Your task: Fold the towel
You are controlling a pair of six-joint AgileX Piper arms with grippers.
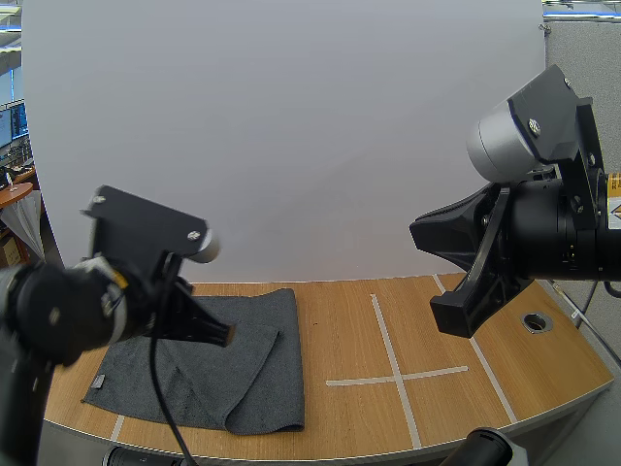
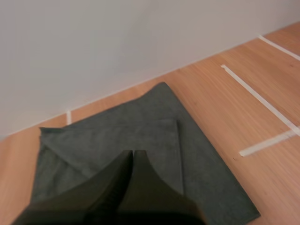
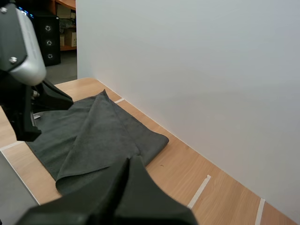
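towel (image 1: 243, 374) half-folded at the desk's (image 1: 388, 320) left edge; left end effector (image 2: 132, 153) and right end effector (image 3: 129, 159) pressed together, empty. uneven layers risk a crooked fold.

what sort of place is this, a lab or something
Probably a robot test bench in a lab: a wooden table marked with white tape lines, a plain white board standing behind it, and a grey towel lying on it.

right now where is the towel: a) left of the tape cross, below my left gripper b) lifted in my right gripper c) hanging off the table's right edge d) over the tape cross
a: the towel lies on the table left of the tape cross, with the left gripper over it.
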